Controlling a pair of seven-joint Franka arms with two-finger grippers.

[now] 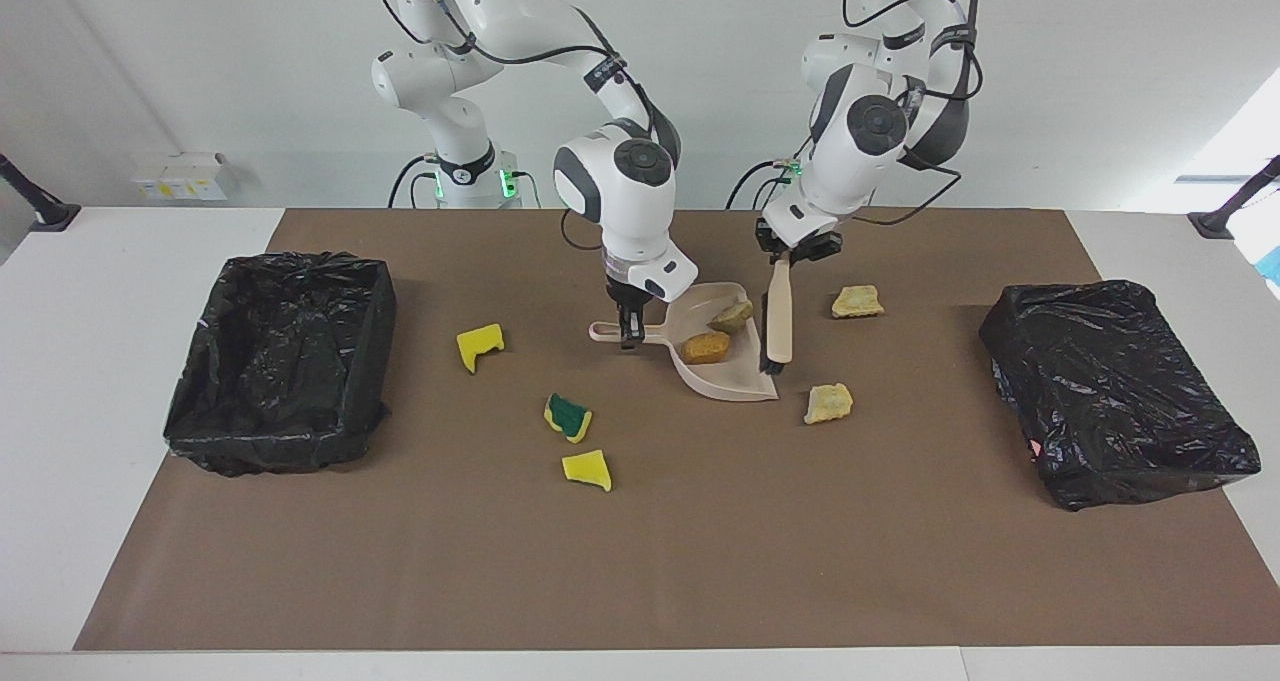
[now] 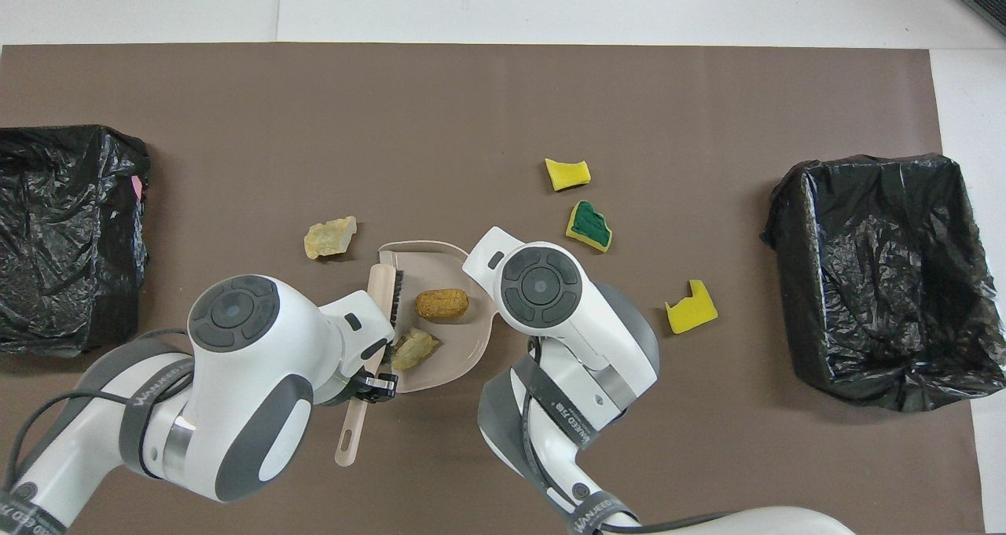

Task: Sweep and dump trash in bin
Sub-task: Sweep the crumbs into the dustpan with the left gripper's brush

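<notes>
2 bread chunks [image 1: 706, 347] lie in the dustpan [image 1: 735, 383], between right gripper [image 1: 629, 339] clamping its handle and left gripper [image 1: 797, 253] clamping the brush [image 1: 778, 313].

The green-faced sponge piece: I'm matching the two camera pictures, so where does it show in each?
Facing view: green-faced sponge piece lies between two yellow sponge pieces, toward the right arm's end of the dustpan.
Overhead view: it lies farther from the robots than the right arm's wrist, green face up.
Shared landmark: the open bin at the right arm's end of the table.

Glossy crinkled plastic bin liner [image 1: 285, 356], matt brown paper mat [image 1: 640, 561]
</notes>
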